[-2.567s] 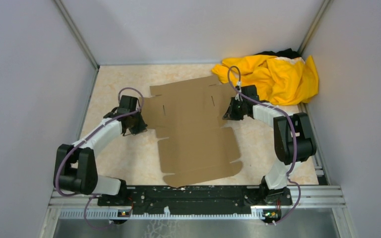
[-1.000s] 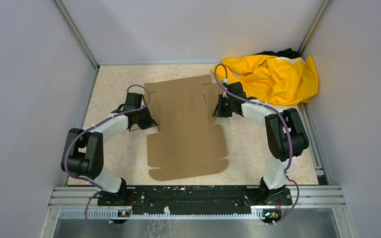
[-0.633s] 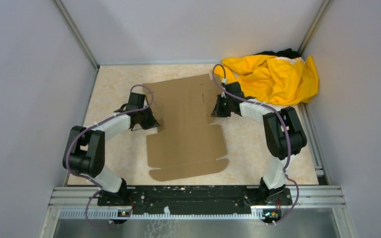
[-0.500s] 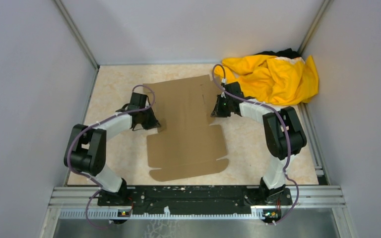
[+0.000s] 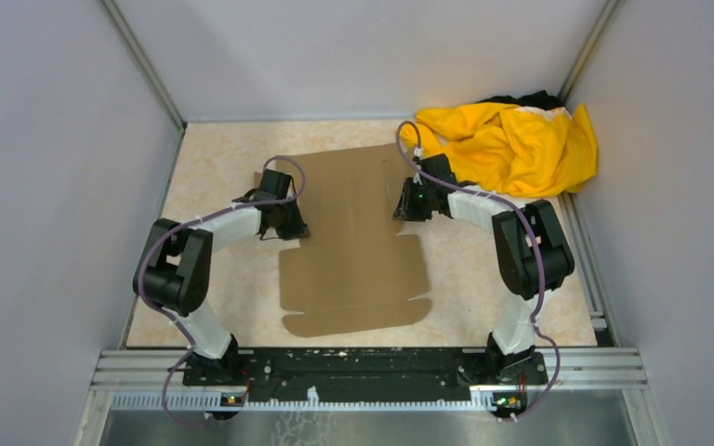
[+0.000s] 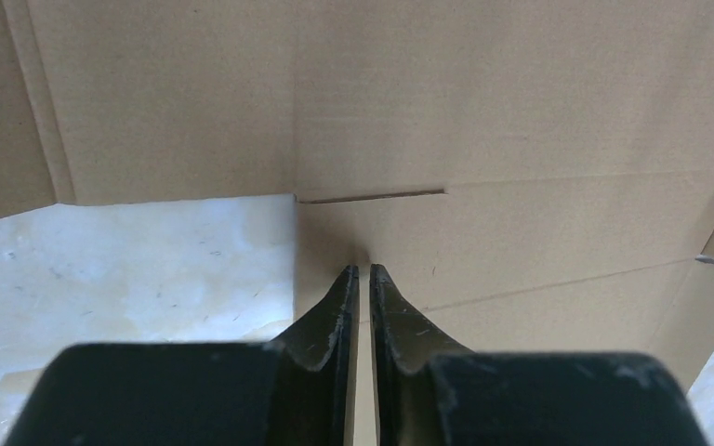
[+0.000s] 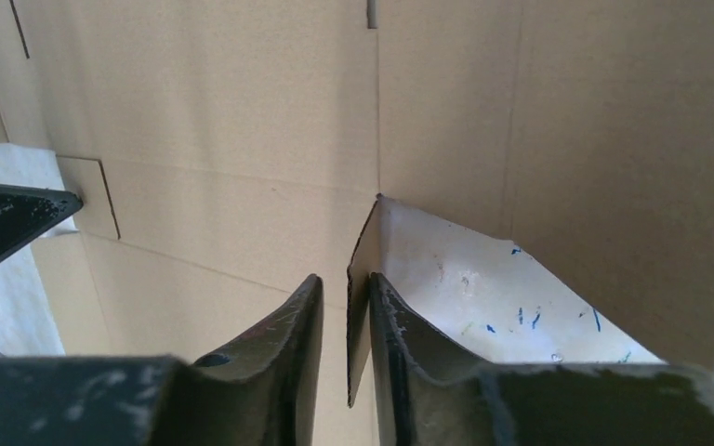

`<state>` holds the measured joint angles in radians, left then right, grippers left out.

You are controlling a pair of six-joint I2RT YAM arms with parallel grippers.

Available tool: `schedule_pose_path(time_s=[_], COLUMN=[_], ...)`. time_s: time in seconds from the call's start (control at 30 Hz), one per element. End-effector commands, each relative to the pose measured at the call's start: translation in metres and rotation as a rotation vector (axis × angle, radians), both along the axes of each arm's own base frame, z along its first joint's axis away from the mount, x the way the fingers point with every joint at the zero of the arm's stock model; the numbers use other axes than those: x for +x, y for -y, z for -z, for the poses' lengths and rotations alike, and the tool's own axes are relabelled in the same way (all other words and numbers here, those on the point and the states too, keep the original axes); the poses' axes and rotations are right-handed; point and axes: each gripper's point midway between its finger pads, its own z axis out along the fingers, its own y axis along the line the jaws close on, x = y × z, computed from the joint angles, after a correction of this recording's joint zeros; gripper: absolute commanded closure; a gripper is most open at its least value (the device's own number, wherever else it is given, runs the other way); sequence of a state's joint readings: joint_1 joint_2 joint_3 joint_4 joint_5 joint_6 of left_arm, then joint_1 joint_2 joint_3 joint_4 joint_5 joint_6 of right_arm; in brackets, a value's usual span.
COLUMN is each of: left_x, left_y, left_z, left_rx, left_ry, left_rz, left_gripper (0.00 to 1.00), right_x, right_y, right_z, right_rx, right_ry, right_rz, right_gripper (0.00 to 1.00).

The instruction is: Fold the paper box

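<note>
Grey-walled enclosure, closed on three sides, over a pale mottled bench (image 5: 214,167).

Paper box (image 5: 353,251) — laid mid-bench. The near half lies flat. The far half is narrower than moments ago, its side panels drawn inward and stood up.

Yellow cloth (image 5: 511,144) is heaped in the far right corner, untouched.

Left gripper (image 6: 363,269) has been brought further in over the sheet's left side. Its fingers are nearly together, and whether cardboard is pinched cannot be told.

Right gripper (image 7: 344,277) is at the right panel. Its jaws are slightly parted, with a flap edge standing loose between them — judged a release.

The side walls are taken as raised, though the creases may spring back once let go.
</note>
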<state>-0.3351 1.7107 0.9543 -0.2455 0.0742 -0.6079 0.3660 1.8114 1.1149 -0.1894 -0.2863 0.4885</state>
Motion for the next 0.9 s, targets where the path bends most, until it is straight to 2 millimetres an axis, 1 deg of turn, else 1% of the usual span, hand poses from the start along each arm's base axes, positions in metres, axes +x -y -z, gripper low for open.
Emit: schedule_pose_path(time_s=[0.0, 0.2, 0.3, 0.37, 0.47, 0.57, 0.7, 0.87], left_x=[-0.021, -0.022, -0.023, -0.023, -0.023, -0.024, -0.023, -0.023], left_y=[-0.005, -0.005, -0.005, -0.004, -0.003, -0.002, -0.001, 0.001], left_z=[0.03, 0.032, 0.033, 0.032, 0.033, 0.032, 0.033, 0.035], left_rx=[0.087, 0.108, 0.111, 0.111, 0.112, 0.112, 0.112, 0.112], left_ry=[-0.096, -0.1, -0.103, -0.103, -0.104, -0.104, -0.103, -0.106], left_rz=[0.025, 0.03, 0.032, 0.034, 0.037, 0.039, 0.041, 0.043], left_gripper=[0.86, 0.86, 0.86, 0.87, 0.87, 0.87, 0.87, 0.87], right_x=[0.001, 0.0, 0.0, 0.0, -0.001, -0.004, -0.007, -0.009], right_y=[-0.012, -0.008, -0.006, -0.006, -0.008, -0.009, -0.01, -0.014], right_z=[-0.029, -0.045, -0.053, -0.054, -0.054, -0.049, -0.042, -0.039], right_rx=[0.027, 0.047, 0.074, 0.078, 0.086, 0.093, 0.096, 0.119], right_ry=[0.067, 0.104, 0.123, 0.125, 0.124, 0.114, 0.099, 0.092], right_rz=[-0.052, -0.053, -0.052, -0.056, -0.068, -0.076, -0.082, -0.094], right_gripper=[0.69, 0.6, 0.59, 0.63, 0.73, 0.8, 0.85, 0.85])
